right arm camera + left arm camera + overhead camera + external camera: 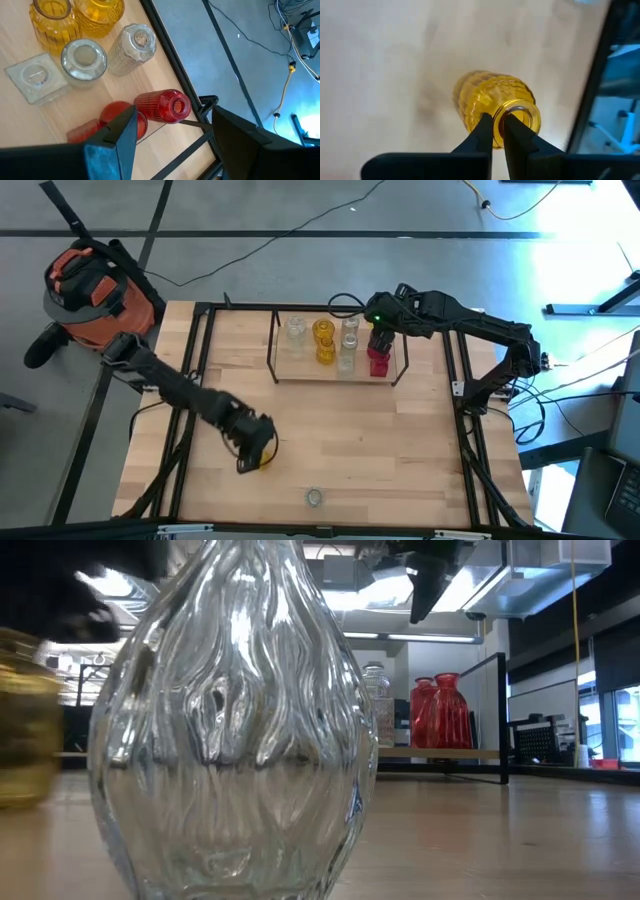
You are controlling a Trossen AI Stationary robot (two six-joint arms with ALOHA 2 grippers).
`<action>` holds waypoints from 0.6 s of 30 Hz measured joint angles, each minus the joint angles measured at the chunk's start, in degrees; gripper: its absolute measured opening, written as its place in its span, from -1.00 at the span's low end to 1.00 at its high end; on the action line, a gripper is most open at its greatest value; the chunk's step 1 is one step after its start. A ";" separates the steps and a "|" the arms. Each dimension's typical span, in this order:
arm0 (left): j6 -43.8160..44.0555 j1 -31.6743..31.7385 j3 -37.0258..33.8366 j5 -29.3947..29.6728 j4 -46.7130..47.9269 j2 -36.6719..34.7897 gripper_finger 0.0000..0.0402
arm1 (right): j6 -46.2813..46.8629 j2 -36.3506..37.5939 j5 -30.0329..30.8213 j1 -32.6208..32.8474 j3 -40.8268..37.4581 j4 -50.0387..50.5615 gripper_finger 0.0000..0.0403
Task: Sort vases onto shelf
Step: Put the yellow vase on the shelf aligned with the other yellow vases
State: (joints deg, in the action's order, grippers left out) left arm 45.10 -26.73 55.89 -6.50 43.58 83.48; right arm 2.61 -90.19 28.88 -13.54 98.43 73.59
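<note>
Left fingers [498,131] pinch a yellow vase's [492,102] rim above the desk [400,440]; right fingers [170,132] gape above the shelf [285,370]. A straight, slow carry should avoid tipping.

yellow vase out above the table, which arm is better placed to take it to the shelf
Left. Its gripper is already shut on the yellow vase's rim. The right gripper hangs open over the shelf.
</note>
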 joint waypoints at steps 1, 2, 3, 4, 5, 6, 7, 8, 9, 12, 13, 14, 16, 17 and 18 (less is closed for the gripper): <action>-2.26 1.87 0.19 -0.19 0.56 -0.14 -0.94 | -0.02 0.00 0.00 0.00 0.00 0.10 0.05; -4.35 3.83 0.32 -0.58 0.54 -0.42 -0.94 | -0.02 0.00 0.00 0.00 0.00 0.14 0.05; -6.65 5.83 0.32 -0.96 0.20 -0.60 -0.94 | -0.02 0.00 0.00 0.00 0.00 0.31 0.05; -8.57 7.93 0.32 -1.16 0.07 -0.69 -0.94 | -0.02 0.00 0.00 0.00 0.00 0.56 0.05; -10.67 10.07 0.40 -1.65 0.02 -0.72 -0.94 | -0.02 0.00 0.00 0.00 0.00 0.86 0.05; -12.73 11.92 0.42 -2.20 -0.07 -0.72 -0.94 | -0.02 0.00 0.00 0.00 0.00 1.49 0.05; -14.75 13.80 0.42 -2.47 -0.23 -0.72 -0.94 | -0.02 0.00 0.00 0.00 0.00 2.21 0.05; -16.59 15.64 0.42 -2.62 -0.50 -0.72 -0.94 | -0.01 0.00 0.00 0.00 0.00 2.84 0.05; -18.27 17.51 0.42 -2.82 -0.84 -0.72 -0.94 | 0.01 0.00 0.00 0.00 0.00 3.62 0.05; -22.10 23.32 0.42 -4.37 -3.14 -0.72 -0.94 | 0.04 0.04 -0.02 0.00 0.00 5.79 0.05; -22.74 25.27 0.42 -5.30 -4.61 -0.72 -0.94 | 0.04 0.24 -0.04 0.00 -0.02 6.27 0.05; -22.82 27.04 0.45 -6.61 -6.34 -0.72 -0.95 | 0.04 0.50 -0.04 0.00 -0.02 6.51 0.05; -22.43 30.23 1.08 -9.17 -9.28 -0.72 -0.96 | 0.06 1.48 -0.23 0.00 -0.04 6.42 0.05; -22.03 31.53 1.88 -10.40 -10.28 -0.72 -0.96 | 0.05 2.05 -0.24 0.00 -0.03 6.37 0.05; -21.76 32.50 2.88 -10.99 -11.13 -0.73 -0.96 | 0.07 2.70 -0.24 0.00 -0.02 6.24 0.05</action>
State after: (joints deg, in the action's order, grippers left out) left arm 23.34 5.77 58.77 -17.49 32.44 82.75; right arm 2.68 -87.49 28.64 -13.54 98.41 79.83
